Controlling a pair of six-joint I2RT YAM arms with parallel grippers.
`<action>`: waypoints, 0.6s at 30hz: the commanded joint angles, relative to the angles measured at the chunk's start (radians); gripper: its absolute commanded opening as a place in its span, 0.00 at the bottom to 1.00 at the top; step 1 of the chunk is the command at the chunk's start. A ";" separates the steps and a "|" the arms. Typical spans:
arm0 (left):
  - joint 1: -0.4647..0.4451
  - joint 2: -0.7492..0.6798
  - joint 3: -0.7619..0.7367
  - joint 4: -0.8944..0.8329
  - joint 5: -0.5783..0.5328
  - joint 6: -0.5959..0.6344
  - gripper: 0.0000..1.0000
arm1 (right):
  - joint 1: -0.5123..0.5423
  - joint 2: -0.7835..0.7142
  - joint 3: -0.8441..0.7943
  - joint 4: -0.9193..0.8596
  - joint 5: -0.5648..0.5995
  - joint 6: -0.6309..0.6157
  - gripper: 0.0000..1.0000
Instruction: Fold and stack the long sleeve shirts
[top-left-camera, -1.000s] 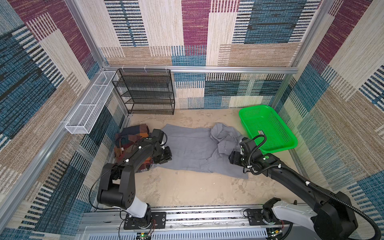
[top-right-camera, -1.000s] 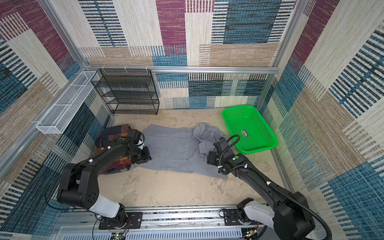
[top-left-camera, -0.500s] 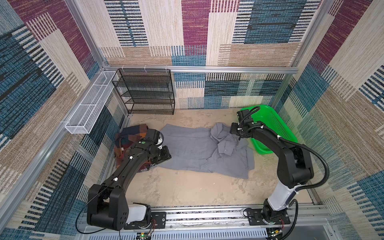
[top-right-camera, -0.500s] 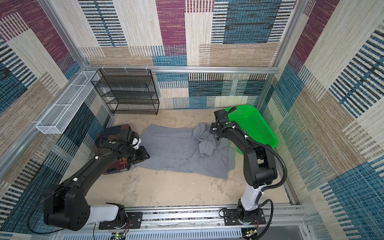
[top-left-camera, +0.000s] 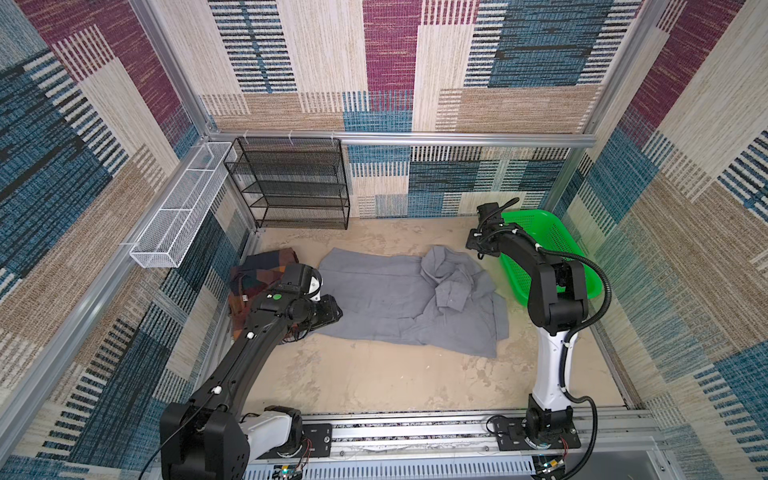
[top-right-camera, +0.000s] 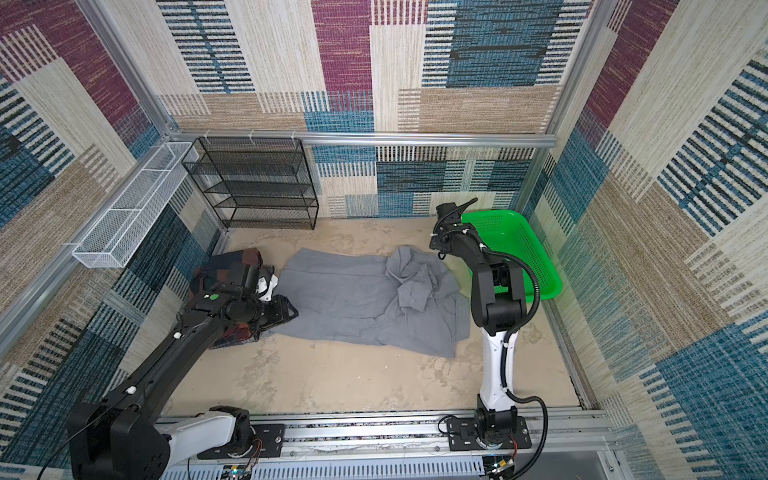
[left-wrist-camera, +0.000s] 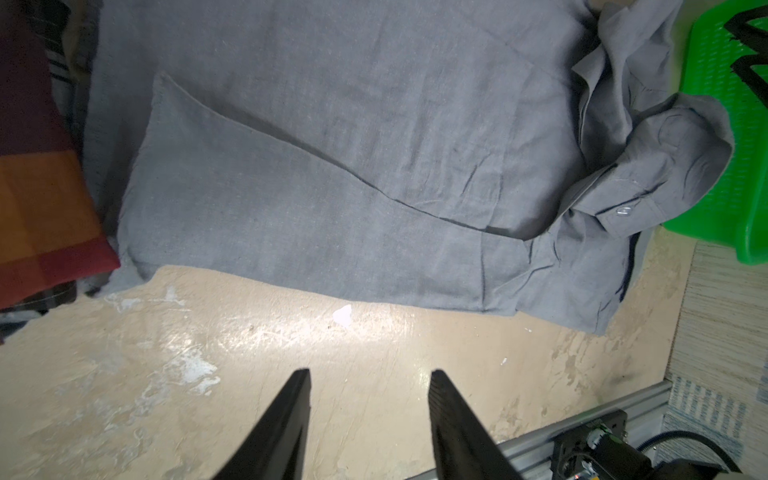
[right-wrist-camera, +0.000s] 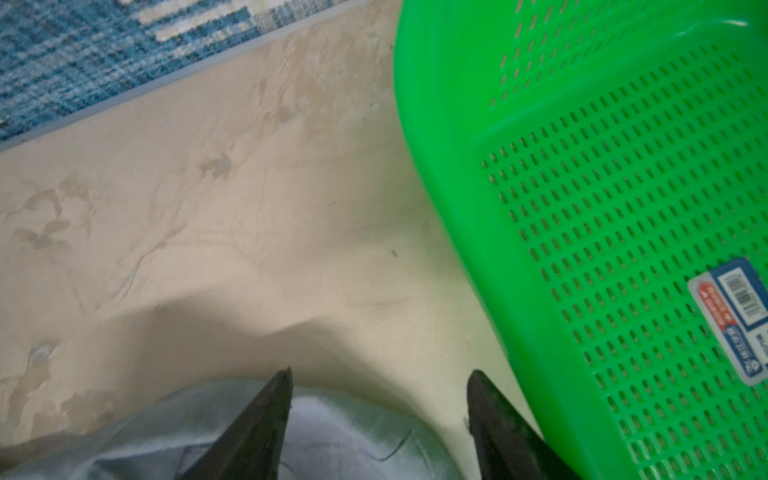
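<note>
The gray long sleeve shirt (top-left-camera: 395, 299) (top-right-camera: 353, 295) lies spread flat across the middle of the table. Its collar and a sleeve are bunched at the right end (left-wrist-camera: 648, 166). The plaid shirt (top-left-camera: 259, 270) (top-right-camera: 224, 266) sits as a folded bundle at the left, partly hidden by my left arm. My left gripper (top-left-camera: 332, 311) (left-wrist-camera: 370, 374) hangs open over bare table at the gray shirt's near left corner, holding nothing. My right gripper (top-left-camera: 478, 251) (right-wrist-camera: 380, 374) stands open above the gray collar's edge (right-wrist-camera: 332, 436), beside the basket, with nothing between its fingers.
A green mesh basket (top-left-camera: 552, 232) (right-wrist-camera: 623, 208) stands at the back right, close to my right gripper. A black wire shelf (top-left-camera: 291, 183) stands against the back wall, with a white wire tray (top-left-camera: 178, 208) on the left wall. Bare table (top-left-camera: 374, 374) stretches in front of the shirt.
My right arm swung from the shirt's near right edge to the far side by the basket. The left jaws widened and let go of the shirt's left edge.
</note>
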 joint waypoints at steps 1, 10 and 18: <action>0.001 -0.022 -0.022 0.003 0.052 -0.015 0.51 | -0.007 0.015 0.043 -0.024 0.005 -0.005 0.68; 0.002 -0.080 -0.022 -0.021 -0.008 0.032 0.57 | 0.064 -0.374 -0.364 0.156 -0.259 0.087 0.72; 0.002 -0.117 0.016 0.006 -0.017 0.112 0.66 | 0.165 -0.731 -0.748 0.217 -0.294 0.121 0.73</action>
